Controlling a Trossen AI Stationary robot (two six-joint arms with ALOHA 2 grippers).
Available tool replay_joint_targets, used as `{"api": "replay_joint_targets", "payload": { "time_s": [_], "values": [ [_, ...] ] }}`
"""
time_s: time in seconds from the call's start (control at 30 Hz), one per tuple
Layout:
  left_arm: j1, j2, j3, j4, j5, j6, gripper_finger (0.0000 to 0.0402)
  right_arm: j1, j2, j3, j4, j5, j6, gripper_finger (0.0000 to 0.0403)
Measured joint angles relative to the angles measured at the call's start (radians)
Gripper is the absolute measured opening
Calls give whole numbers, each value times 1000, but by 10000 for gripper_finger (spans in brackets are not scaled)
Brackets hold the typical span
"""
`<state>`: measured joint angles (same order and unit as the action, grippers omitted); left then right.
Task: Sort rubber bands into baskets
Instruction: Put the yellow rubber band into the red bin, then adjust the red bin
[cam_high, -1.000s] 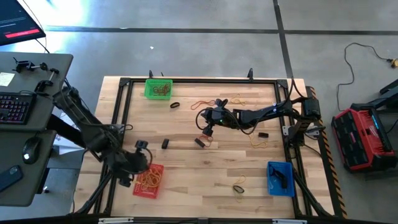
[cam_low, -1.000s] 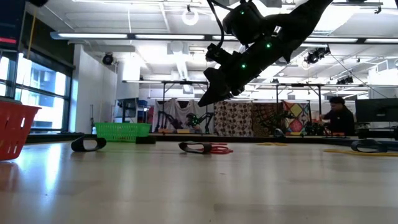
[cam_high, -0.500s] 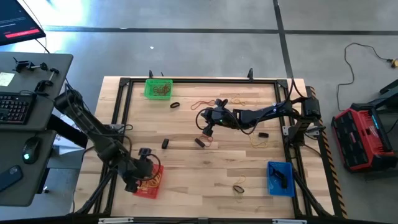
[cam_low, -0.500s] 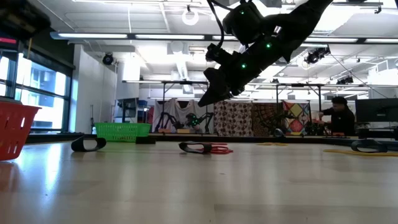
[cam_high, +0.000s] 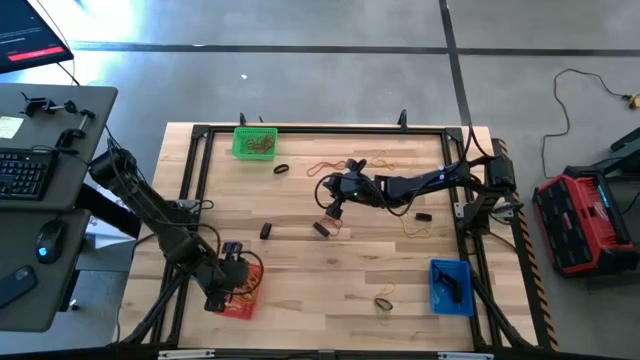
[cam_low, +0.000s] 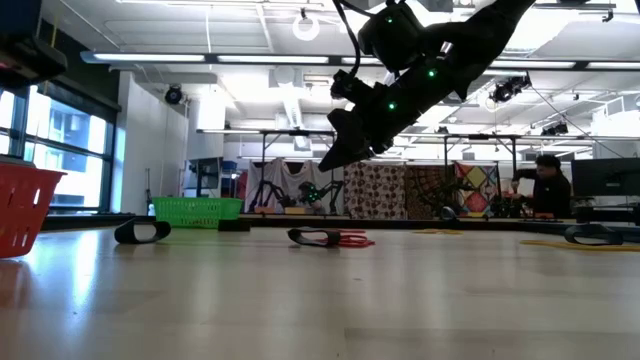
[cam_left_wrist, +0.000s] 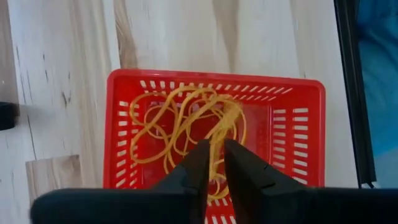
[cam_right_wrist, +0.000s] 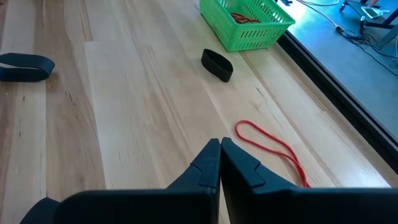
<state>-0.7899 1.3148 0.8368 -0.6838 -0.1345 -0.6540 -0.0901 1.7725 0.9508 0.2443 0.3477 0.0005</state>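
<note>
The red basket (cam_high: 240, 290) stands at the table's near left and holds several yellowish-tan rubber bands (cam_left_wrist: 180, 124). My left gripper (cam_left_wrist: 216, 158) hangs over it, pointing down, its fingers slightly apart with a tan strand in the gap. The green basket (cam_high: 254, 142) is at the far left and the blue basket (cam_high: 450, 285) at the near right. My right gripper (cam_high: 333, 208) hovers shut and empty above the table's middle, close to a red rubber band (cam_right_wrist: 273, 149) and a black one (cam_right_wrist: 217, 65). My left gripper comes from above, pointing down into the red basket. A yellowish-tan strand (cam_left_wrist: 219, 134) runs into the narrow gap between its fingers and joins the heap in the basket. I cannot tell whether the fingers touch it.
Loose bands lie over the table: black ones (cam_high: 281, 168) (cam_high: 266, 230) (cam_high: 322, 228) (cam_high: 423, 215), orange ones (cam_high: 325, 168) at the back, tan ones (cam_high: 385, 300) near the blue basket. A black frame rail (cam_high: 190, 190) runs round the table. A person (cam_low: 545, 185) sits far behind.
My left gripper has sunk toward the table's near edge and come down over the red basket, rolling a little as it went. My right arm has kept still.
</note>
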Motion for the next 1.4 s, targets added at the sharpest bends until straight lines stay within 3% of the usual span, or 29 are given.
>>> {"api": "replay_joint_targets", "payload": {
  "time_s": [0.27,0.57,0.9,1.4],
  "values": [
    [10,-19,0,-31,-17,-21,77,0,0,0,0,0,0,0],
    [44,19,-10,-22,-6,18,5,0,0,0,0,0,0,0],
    [45,75,-96,-11,-42,-73,1,0,0,0,0,0,0,0],
    [42,79,-92,-186,-51,-155,0,0,0,0,0,0,0,0]
  ]
}}
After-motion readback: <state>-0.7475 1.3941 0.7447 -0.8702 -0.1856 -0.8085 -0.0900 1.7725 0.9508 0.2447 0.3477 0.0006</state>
